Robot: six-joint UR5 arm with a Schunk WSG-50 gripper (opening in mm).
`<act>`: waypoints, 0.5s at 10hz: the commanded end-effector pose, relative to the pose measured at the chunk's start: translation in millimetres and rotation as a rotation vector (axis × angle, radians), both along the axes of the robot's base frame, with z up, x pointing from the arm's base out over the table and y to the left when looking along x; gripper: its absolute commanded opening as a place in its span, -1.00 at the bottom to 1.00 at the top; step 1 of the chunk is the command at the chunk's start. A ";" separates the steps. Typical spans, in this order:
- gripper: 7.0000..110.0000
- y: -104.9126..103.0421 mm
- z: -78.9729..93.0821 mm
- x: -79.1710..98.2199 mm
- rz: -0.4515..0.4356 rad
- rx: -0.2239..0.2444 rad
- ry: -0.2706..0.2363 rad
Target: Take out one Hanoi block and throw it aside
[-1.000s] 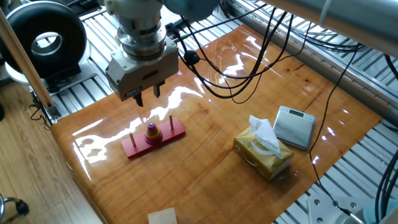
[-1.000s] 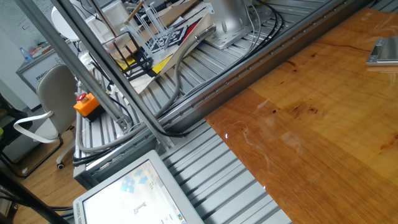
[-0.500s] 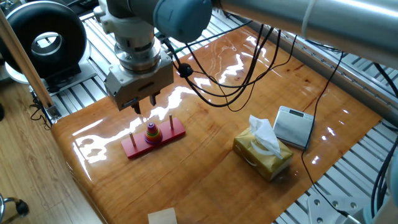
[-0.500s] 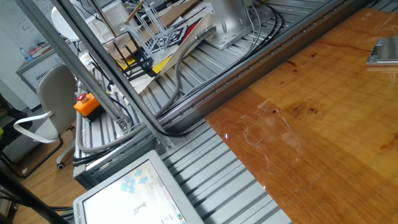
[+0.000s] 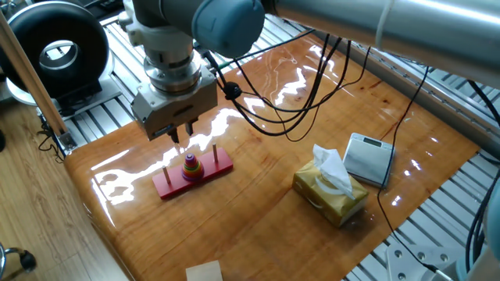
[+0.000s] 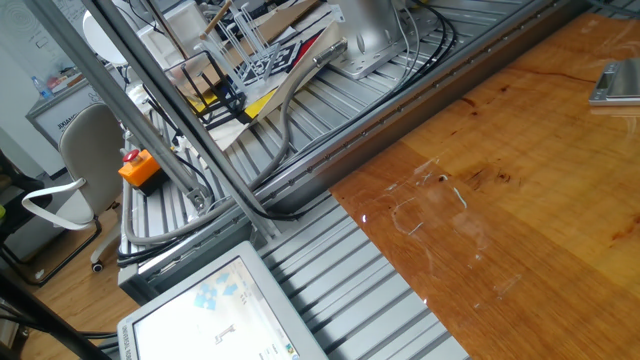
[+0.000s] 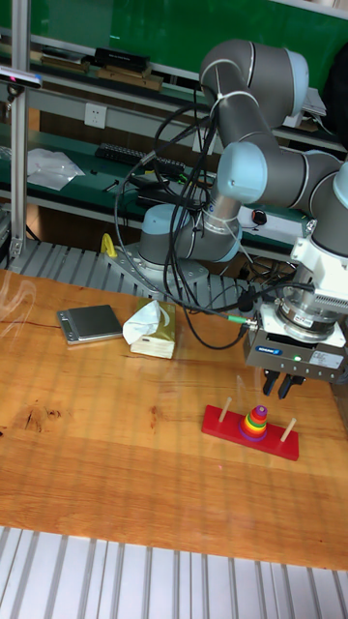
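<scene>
On the wooden table lies a flat red three-peg base (image 5: 166, 186) (image 7: 218, 424). Its middle peg carries a small stack of coloured rings. The Hanoi block (image 5: 190, 159) (image 7: 257, 410) is the tiny purple ring at the top of that stack. My gripper (image 5: 182, 133) (image 7: 276, 388) hangs just above the stack, slightly behind it in the one fixed view. It is open, with nothing between its fingers, and the fingertips stay clear of the rings. The other fixed view shows neither the gripper nor the tower.
A yellow tissue box (image 5: 330, 191) (image 7: 153, 327) and a grey scale (image 5: 369, 160) (image 7: 90, 322) stand to the right of the base. Black cables (image 5: 312, 94) hang over the table's back. A black ring light (image 5: 55, 47) sits off the left edge.
The gripper has shifted a little to the left and lower, toward the stack. The rings and the base have not moved.
</scene>
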State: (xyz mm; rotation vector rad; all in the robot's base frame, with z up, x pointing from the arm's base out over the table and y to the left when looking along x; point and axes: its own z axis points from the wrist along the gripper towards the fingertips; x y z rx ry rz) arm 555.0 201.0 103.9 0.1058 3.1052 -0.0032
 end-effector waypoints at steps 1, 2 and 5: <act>-0.71 2.2 -7.0 -1.5 -0.006 0.004 0.005; -0.71 2.3 -8.2 -0.9 -0.003 0.004 0.004; -0.28 4.1 -11.3 -0.2 0.008 0.005 -0.004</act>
